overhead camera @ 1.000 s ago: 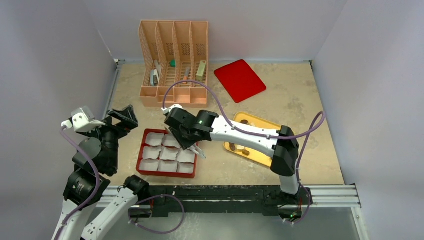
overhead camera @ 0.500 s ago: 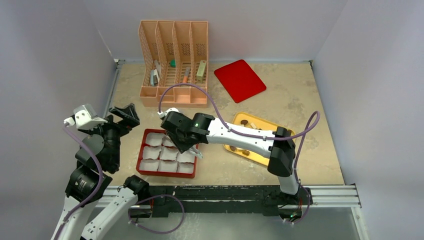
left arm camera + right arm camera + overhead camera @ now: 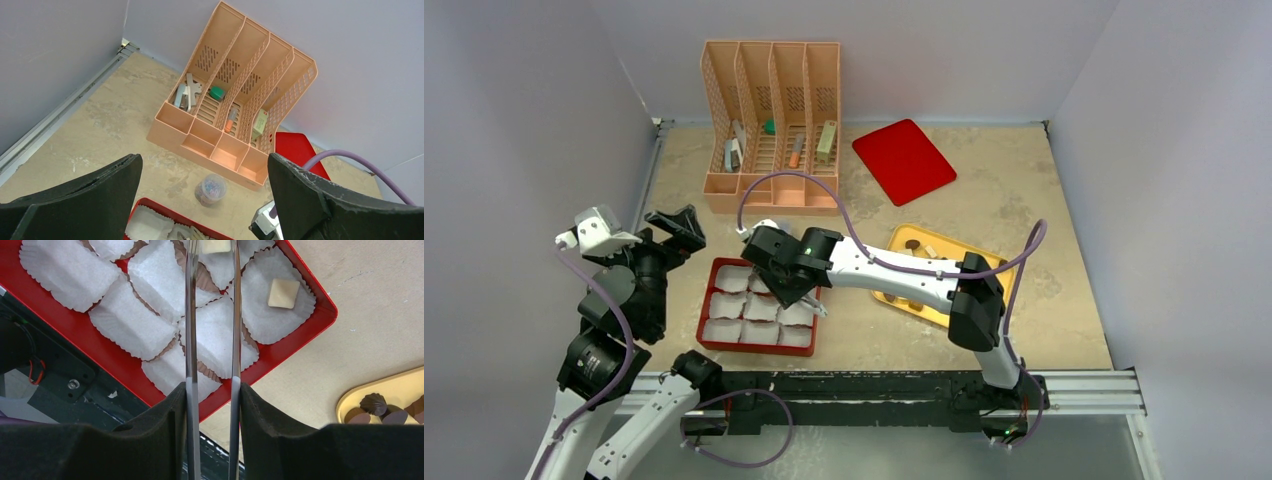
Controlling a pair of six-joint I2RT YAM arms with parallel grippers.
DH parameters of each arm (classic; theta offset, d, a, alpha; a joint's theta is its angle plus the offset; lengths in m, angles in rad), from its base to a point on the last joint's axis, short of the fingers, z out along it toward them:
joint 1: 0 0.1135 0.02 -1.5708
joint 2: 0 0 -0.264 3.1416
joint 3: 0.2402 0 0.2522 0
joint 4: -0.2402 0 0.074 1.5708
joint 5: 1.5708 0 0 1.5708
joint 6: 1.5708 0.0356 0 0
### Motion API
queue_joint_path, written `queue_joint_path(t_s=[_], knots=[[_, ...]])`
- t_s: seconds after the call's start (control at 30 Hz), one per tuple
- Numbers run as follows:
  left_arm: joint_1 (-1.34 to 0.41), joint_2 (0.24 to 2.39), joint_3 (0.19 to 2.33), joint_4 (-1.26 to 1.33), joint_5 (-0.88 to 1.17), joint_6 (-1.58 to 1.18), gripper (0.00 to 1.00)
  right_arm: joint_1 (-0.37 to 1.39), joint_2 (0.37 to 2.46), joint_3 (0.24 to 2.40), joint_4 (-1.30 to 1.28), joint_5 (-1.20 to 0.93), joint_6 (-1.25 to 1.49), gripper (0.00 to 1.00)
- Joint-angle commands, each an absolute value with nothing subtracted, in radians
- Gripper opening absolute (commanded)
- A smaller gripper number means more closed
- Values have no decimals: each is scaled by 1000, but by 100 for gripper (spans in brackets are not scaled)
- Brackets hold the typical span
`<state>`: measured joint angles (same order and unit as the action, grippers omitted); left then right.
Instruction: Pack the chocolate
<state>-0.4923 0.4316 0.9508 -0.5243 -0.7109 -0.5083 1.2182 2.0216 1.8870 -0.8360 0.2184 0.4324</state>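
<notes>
My right gripper is shut on a pair of metal tongs, whose two arms reach over the red tray of white paper cups. A cream-white chocolate sits between the tong arms at the top edge of the right wrist view, over a cup. Whether the tongs still pinch it I cannot tell. Another cream square chocolate lies in a corner cup. Dark and tan chocolates lie on the yellow tray. My left gripper hangs open and empty, left of the red tray.
A peach desk organizer stands at the back. A red lid lies to its right. A small clear jar of coloured bits sits between the organizer and the red tray. Grey walls close in on both sides.
The right arm has barely moved, keeping the tongs over the red tray. The left arm has shifted a little.
</notes>
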Motion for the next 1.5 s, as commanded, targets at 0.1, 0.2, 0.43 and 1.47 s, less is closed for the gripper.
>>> queue_joint_path(t_s=[0.1,0.2,0.43,1.47], knots=[[-495,443,950,-478,-705,-489,96,1219,2000,1948,-859,254,419,43],[-495,446,948,-477,-703,-490,96,1220,1990,1947,-862,257,418,42],[-495,453,925,-467,-698,-488,96,1220,1916,1918,-869,236,421,42],[-495,549,821,-416,-629,-436,96,1026,1417,1457,-1132,417,663,41]])
